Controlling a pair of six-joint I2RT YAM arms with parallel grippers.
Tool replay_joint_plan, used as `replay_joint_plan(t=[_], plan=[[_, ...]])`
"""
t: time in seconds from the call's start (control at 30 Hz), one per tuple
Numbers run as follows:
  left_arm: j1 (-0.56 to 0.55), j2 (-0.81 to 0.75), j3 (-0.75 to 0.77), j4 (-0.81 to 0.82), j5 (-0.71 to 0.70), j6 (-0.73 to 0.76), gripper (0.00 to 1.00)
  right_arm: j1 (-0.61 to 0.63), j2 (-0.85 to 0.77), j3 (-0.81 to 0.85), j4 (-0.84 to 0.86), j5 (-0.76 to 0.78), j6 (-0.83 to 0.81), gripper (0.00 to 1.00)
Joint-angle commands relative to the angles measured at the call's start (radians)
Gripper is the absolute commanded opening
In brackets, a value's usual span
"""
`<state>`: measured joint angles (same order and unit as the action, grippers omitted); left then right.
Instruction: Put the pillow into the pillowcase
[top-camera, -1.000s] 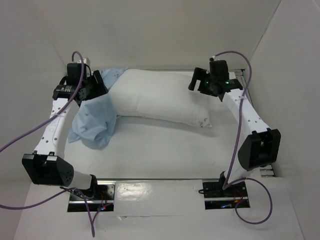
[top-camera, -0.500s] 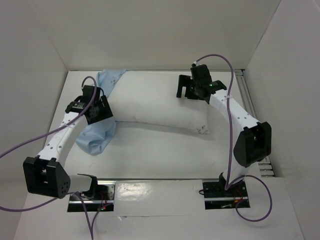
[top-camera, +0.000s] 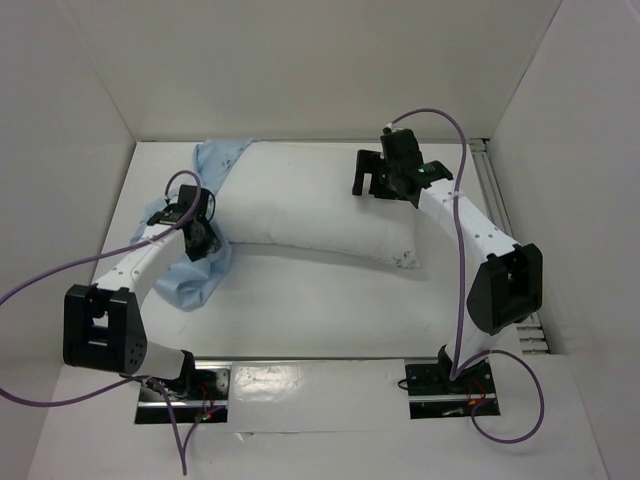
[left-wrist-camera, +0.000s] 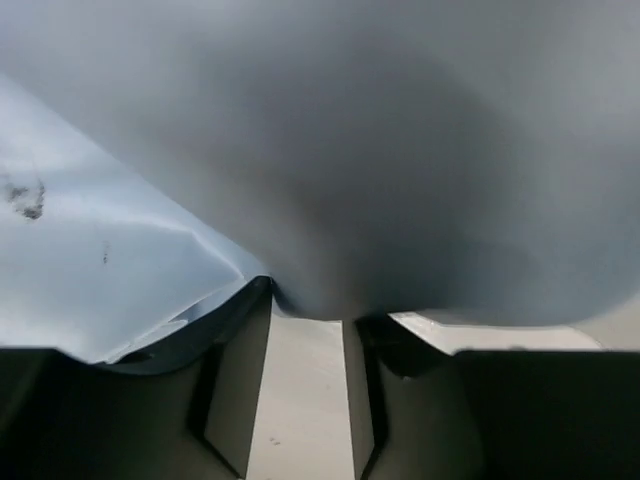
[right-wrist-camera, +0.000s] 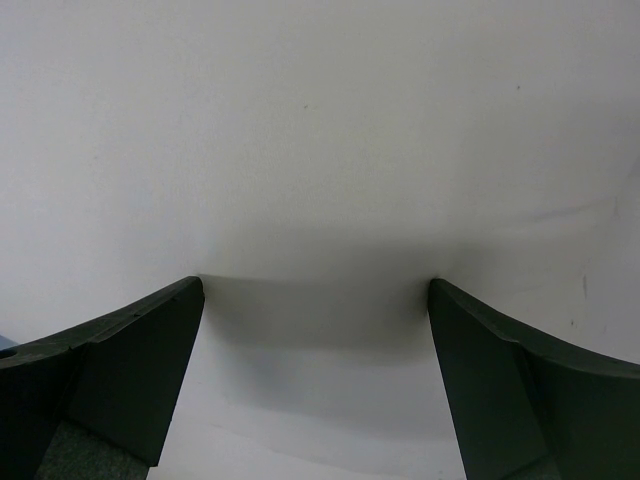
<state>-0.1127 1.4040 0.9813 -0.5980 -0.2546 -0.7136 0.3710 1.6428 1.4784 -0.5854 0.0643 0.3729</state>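
A plump white pillow (top-camera: 320, 205) lies across the counter (top-camera: 330, 300), its left end against the crumpled light blue pillowcase (top-camera: 195, 280). The right gripper (top-camera: 364, 176) hovers over the pillow, its jaws spread wide. The left gripper (top-camera: 203, 238) is at the pillowcase with its jaws narrowed, and whether it grips the cloth cannot be told.

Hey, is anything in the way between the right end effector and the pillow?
Nothing visible does. The right end effector sits open over the pillow, with only white pillow fabric between its fingers in the wrist view. The pillowcase lies at the pillow's left end, out of that path.
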Motion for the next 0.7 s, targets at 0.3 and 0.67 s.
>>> replay_joint_plan(t=[0.3, 0.67], plan=[[0.085, -0.098, 0.103, -0.12, -0.068, -0.008, 0.0, 0.02, -0.021, -0.017, 0.013, -0.021, 0.011, 1.0], [0.264, -0.09, 0.462, -0.25, -0.208, 0.164, 0.0, 0.011, -0.021, -0.017, 0.024, -0.061, 0.011, 1.0]])
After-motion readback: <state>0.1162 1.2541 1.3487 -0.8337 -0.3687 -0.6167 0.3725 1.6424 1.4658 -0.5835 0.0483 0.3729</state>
